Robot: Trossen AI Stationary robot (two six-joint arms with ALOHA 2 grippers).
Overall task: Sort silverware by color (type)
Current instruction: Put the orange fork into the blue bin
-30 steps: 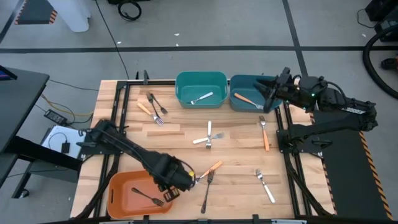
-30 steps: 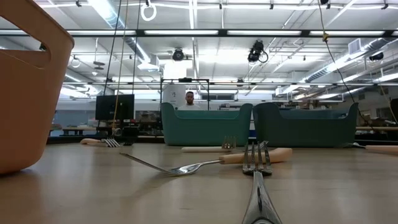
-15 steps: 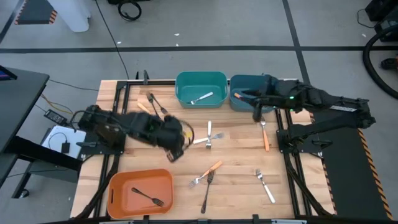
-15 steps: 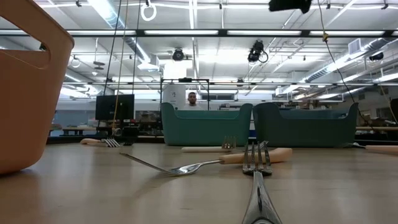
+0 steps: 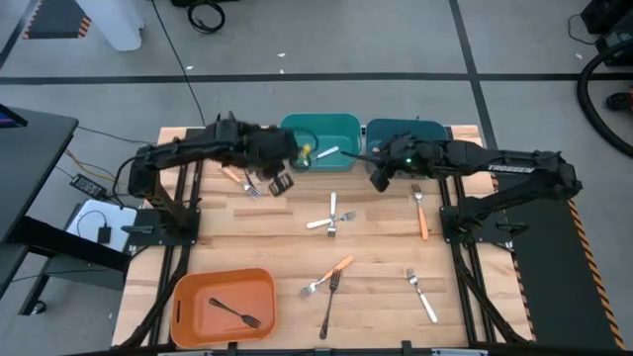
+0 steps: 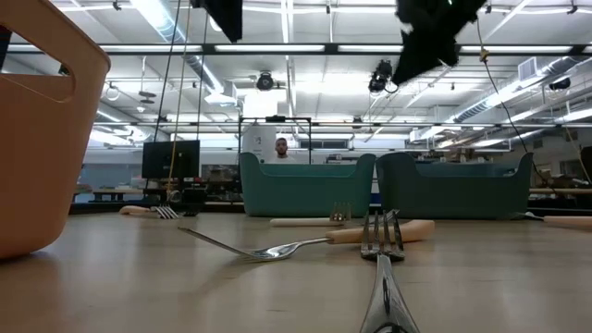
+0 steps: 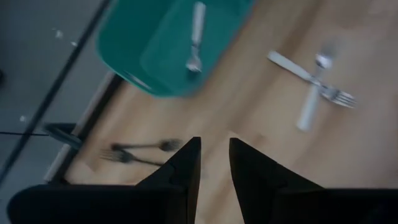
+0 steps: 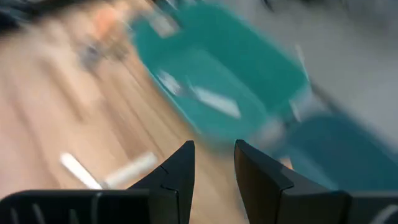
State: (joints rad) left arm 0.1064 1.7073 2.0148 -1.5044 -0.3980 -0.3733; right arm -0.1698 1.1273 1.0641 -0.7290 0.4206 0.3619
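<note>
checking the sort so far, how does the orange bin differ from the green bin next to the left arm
The orange bin sits at the table's near left corner; the green bin sits at the far edge, middle. The orange bin holds one all-dark fork; the green bin holds one white-handled fork. No arm is near the orange bin, while the left end effector hangs beside the green bin. Both are rounded rectangular tubs, each holding a single fork.

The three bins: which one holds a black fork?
The orange bin, alone at the table's near left corner; the two teal bins stand side by side at the far edge.
</note>
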